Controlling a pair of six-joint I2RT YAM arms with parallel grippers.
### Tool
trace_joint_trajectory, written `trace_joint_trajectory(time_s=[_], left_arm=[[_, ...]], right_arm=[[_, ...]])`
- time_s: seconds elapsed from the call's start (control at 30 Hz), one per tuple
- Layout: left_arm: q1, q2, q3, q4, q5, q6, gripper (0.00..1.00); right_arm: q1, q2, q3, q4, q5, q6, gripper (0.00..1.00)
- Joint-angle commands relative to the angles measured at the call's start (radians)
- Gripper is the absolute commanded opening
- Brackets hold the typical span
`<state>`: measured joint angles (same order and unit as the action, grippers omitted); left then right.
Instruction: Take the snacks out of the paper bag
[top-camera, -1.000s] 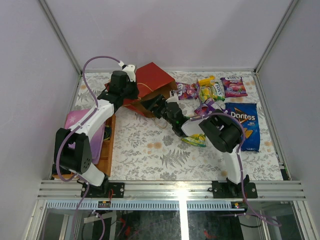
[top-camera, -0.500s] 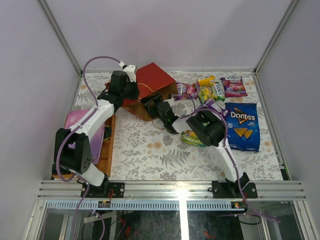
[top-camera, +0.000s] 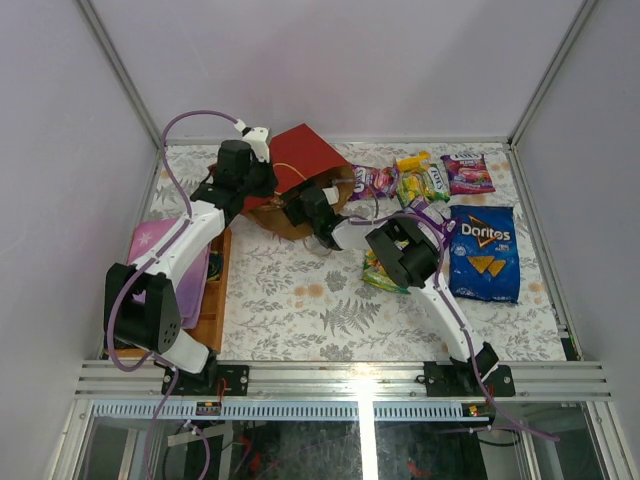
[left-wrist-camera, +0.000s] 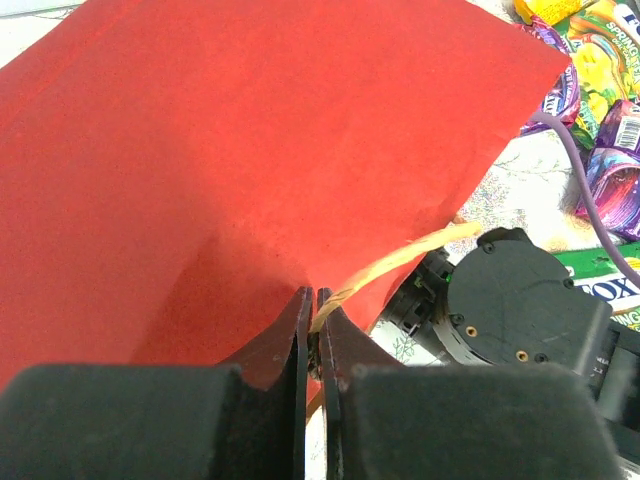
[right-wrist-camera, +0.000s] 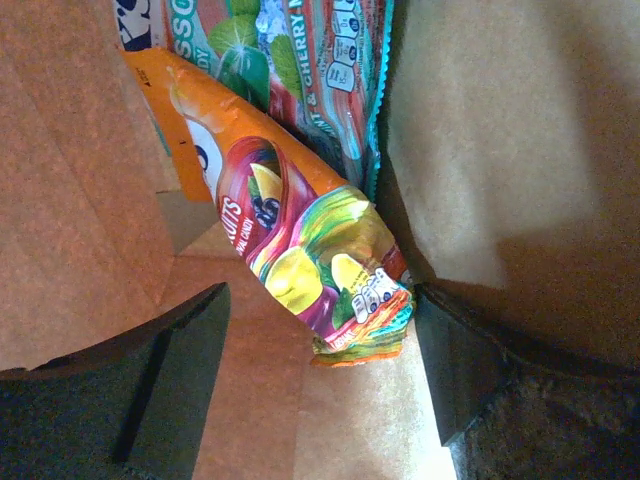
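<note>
The large red paper carrier bag (top-camera: 305, 160) is lying tipped at the far side of the leaf-patterned table (top-camera: 290, 300). The left gripper (left-wrist-camera: 311, 330) is pinching tight on its twisted tan cord handle (left-wrist-camera: 400, 262), jaws fully together.

The right gripper (right-wrist-camera: 315, 345) is sitting inside the brown kraft interior with its jaws spread wide. The lower end of a glossy orange fruit-candy packet (right-wrist-camera: 290, 230) is lying between them, and neither finger seems to be touching it. A teal-and-green packet (right-wrist-camera: 320, 60) is lying deeper in, partly under the orange one.

That orange packet is looking light and soft-filled, and its slick, crinkly film is likely to slide or buckle under a squeeze. The best hold is probably across the narrow lower end, just above the crimped seal, where the film is stiffer.

Out on the table, the big blue Doritos bag (top-camera: 484, 250) and a purple packet (top-camera: 467, 172) are lying well clear of the paper bag.
</note>
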<state>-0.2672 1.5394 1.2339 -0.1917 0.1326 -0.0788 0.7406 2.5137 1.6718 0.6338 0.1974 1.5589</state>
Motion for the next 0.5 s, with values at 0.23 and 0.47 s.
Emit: trace_joint_trajectory(time_s=[0.23, 0.47], left_arm=[[0.005, -0.012, 0.002, 0.005, 0.015, 0.003, 0.03], [0.005, -0.015, 0.001, 0.005, 0.013, 0.006, 0.03]], right_arm=[[-0.006, 0.083, 0.116, -0.044, -0.051, -0.032, 0.55], [-0.007, 0.056, 0.098, -0.005, -0.081, -0.099, 0.24]])
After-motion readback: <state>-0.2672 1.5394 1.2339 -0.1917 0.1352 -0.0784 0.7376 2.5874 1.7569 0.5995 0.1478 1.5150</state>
